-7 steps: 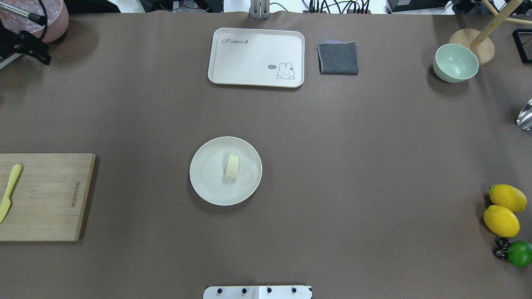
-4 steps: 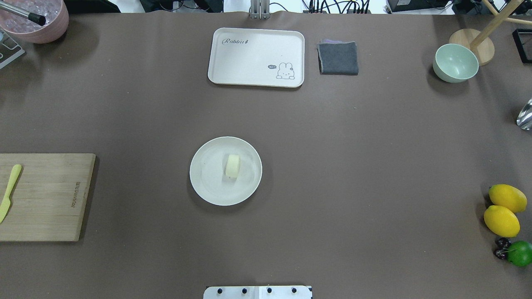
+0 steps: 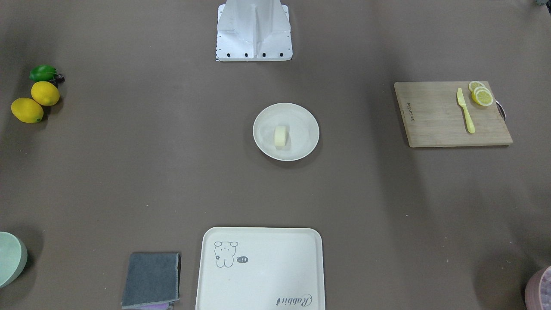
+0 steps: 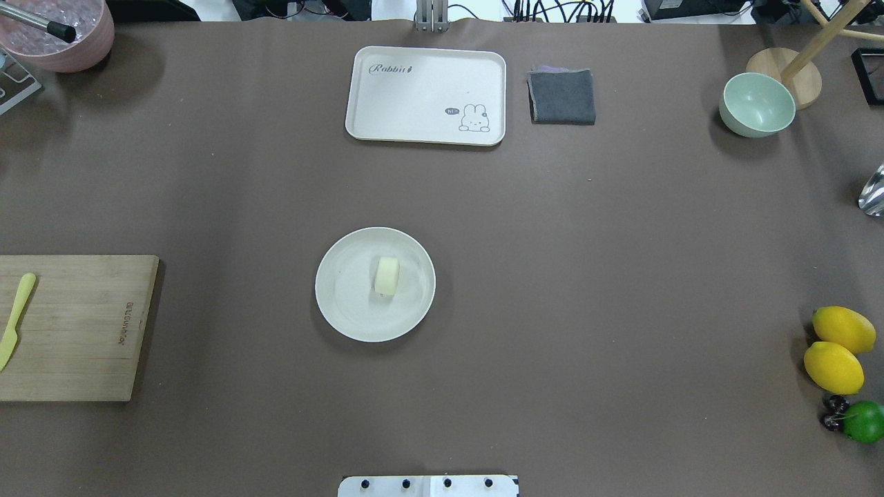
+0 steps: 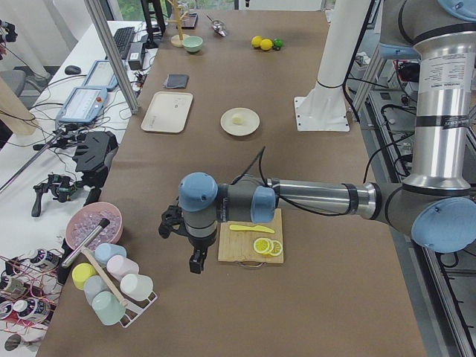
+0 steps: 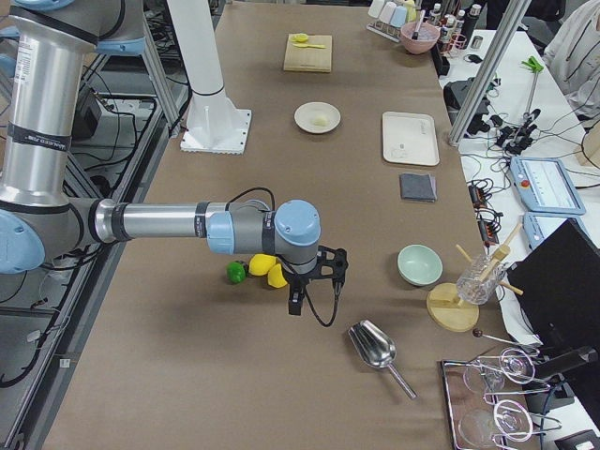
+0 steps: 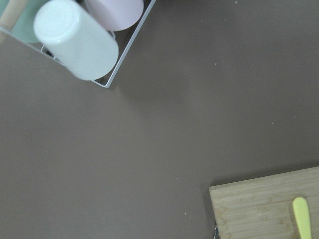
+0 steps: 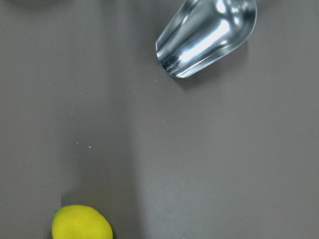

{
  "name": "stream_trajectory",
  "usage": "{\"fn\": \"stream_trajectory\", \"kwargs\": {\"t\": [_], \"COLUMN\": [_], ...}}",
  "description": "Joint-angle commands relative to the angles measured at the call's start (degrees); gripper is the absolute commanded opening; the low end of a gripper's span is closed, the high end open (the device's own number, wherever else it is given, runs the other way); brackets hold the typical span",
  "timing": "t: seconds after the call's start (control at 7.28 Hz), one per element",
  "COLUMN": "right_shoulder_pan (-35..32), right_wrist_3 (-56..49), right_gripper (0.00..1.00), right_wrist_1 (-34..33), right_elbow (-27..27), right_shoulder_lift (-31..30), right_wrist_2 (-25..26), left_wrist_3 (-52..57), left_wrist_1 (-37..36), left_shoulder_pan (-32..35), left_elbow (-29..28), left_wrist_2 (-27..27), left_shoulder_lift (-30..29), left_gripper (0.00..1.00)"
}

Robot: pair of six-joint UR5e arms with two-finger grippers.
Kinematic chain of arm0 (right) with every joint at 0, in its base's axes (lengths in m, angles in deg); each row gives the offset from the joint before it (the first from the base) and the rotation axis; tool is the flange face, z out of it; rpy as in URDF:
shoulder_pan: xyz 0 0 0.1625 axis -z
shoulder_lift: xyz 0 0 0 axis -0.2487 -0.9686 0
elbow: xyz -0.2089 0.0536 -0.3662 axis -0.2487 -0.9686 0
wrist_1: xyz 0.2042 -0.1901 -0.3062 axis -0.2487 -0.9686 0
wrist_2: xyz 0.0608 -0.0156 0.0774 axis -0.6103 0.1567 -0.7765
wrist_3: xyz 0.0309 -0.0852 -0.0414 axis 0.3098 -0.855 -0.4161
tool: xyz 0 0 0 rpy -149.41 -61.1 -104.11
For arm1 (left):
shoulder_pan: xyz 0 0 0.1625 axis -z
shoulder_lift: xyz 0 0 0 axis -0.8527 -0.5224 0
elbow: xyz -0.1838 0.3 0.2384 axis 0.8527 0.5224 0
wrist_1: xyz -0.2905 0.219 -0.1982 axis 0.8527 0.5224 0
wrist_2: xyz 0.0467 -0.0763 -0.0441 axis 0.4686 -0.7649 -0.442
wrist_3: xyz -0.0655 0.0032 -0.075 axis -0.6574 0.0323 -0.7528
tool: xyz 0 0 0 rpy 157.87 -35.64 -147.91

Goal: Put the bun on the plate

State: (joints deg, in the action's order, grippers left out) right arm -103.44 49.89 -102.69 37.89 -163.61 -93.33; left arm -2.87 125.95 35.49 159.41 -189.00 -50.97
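Note:
The pale cream bun (image 4: 387, 275) lies on its side near the middle of the round cream-white plate (image 4: 349, 304), with nothing holding it. The bun (image 3: 280, 136) and the plate (image 3: 301, 125) also show mid-table in the front-facing view. My left gripper (image 5: 195, 260) hangs over the table's left end beside the cutting board. Far off at the opposite end, my right gripper (image 6: 295, 305) hangs beside the lemons. Each shows only in a side view, and is wide open.
A wooden cutting board (image 4: 76, 328) with a yellow knife (image 4: 15, 319) and lemon slices (image 3: 482, 94) sits left. At the back are a cream tray (image 4: 426, 94), grey cloth (image 4: 561, 96) and green bowl (image 4: 757, 103). Lemons (image 4: 836, 348), a metal scoop (image 8: 207, 37) and a cup rack (image 7: 79, 45) sit at the ends.
The black gripper that stood at the overhead view's top left corner a second ago has left that view. The bun and plate have not moved.

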Motion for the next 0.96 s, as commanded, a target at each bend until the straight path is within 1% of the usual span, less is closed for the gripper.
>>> {"fn": "stream_trajectory", "kwargs": {"t": [0.0,0.14,0.27,0.41,0.55,0.69,0.82], "right_shoulder_pan": [0.00,0.00,0.00,0.00,0.00,0.00,0.00], "right_wrist_3": [0.00,0.00,0.00,0.09,0.09,0.09,0.09], "right_gripper": [1.00,1.00,1.00,1.00,1.00,1.00,1.00], "right_wrist_1": [0.07,0.07,0.07,0.07,0.07,0.07,0.07], "right_elbow": [-0.09,-0.44,-0.36,-0.35,-0.35,-0.35,-0.35], "right_shoulder_lift": [-0.05,-0.05,-0.05,0.04,0.04,-0.05,-0.05], "right_wrist_2": [0.00,0.00,0.00,-0.09,-0.26,-0.53,-0.62], "left_wrist_3": [0.25,-0.44,-2.62,-5.86,-6.94,-6.77,-6.51], "left_wrist_1": [11.38,19.35,19.35,18.65,10.12,0.11,-4.08], "left_shoulder_pan": [0.84,1.97,1.90,1.89,1.72,1.46,1.46], "left_elbow": [-0.79,-2.97,-4.65,-4.32,-3.44,-2.13,-1.85], "left_wrist_2": [-0.16,-0.42,-0.43,-0.95,-2.61,-2.97,-3.24], "left_shoulder_lift": [4.84,5.20,4.33,4.32,3.28,1.18,1.07], "left_gripper": [0.98,0.98,0.98,0.98,0.98,0.98,0.98]}}
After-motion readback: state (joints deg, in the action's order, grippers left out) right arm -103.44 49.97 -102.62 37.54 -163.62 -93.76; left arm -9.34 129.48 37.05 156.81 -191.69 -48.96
